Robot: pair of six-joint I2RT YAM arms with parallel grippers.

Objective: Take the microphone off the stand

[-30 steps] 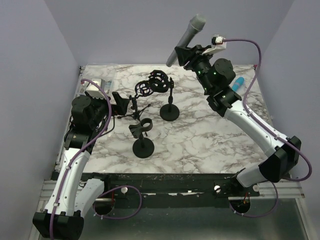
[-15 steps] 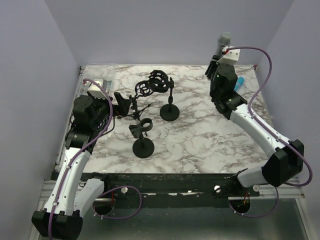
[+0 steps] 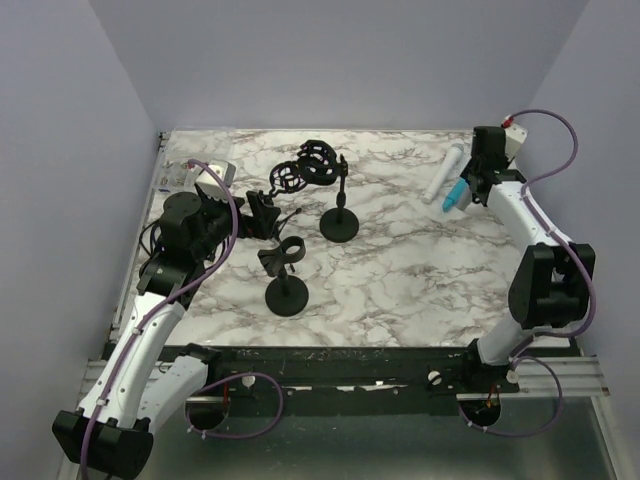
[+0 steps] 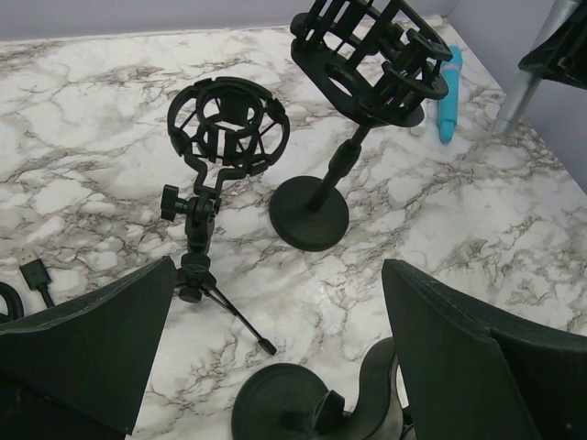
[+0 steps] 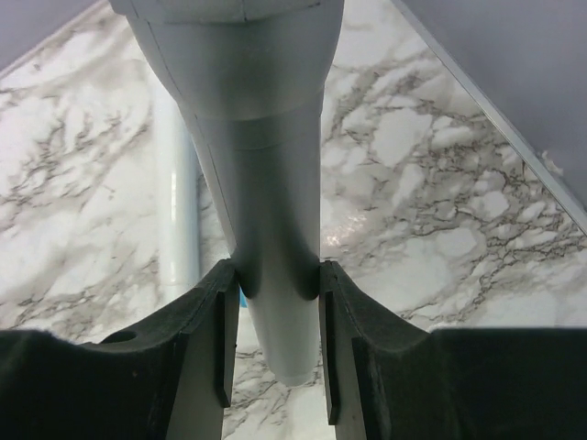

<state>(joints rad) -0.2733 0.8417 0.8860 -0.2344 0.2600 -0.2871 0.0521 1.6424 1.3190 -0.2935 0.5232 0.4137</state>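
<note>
FAR RIGHT OF THE TABLE, MICROPHONE IN HAND. At the left rear of the marble table (image 3: 400,290) we see a clear plastic box (image 3: 195,172) beside the left arm. The left gripper (image 4: 277,270) hangs over the marble with its fingers (image 4: 92,357) spread wide and nothing between them.

In front of it stand three black holders, each apart from the others. Nearest the arm bases is the clip stand (image 3: 285,290) on its round foot, and in the left wrist view that foot sits right under the open jaws. Behind it is a cage-shaped shock mount on a small tripod (image 3: 290,178). To the right of that, a taller shock-mount stand (image 3: 340,222) rises from a round base.

Further right, well apart from all three holders, a teal stick (image 4: 448,92) lies flat on the marble near the right-hand wall. The grey microphone (image 5: 275,202) is here too, close to the stick and off every stand. It slants upward with its narrow tail end low over the marble. We cannot tell whether the tail touches the table.

The right gripper (image 5: 277,275) pinches the microphone's handle, one black finger (image 5: 225,339) pressed against each side of the barrel. In the right wrist view the table's edge and the wall run close by on the right.
</note>
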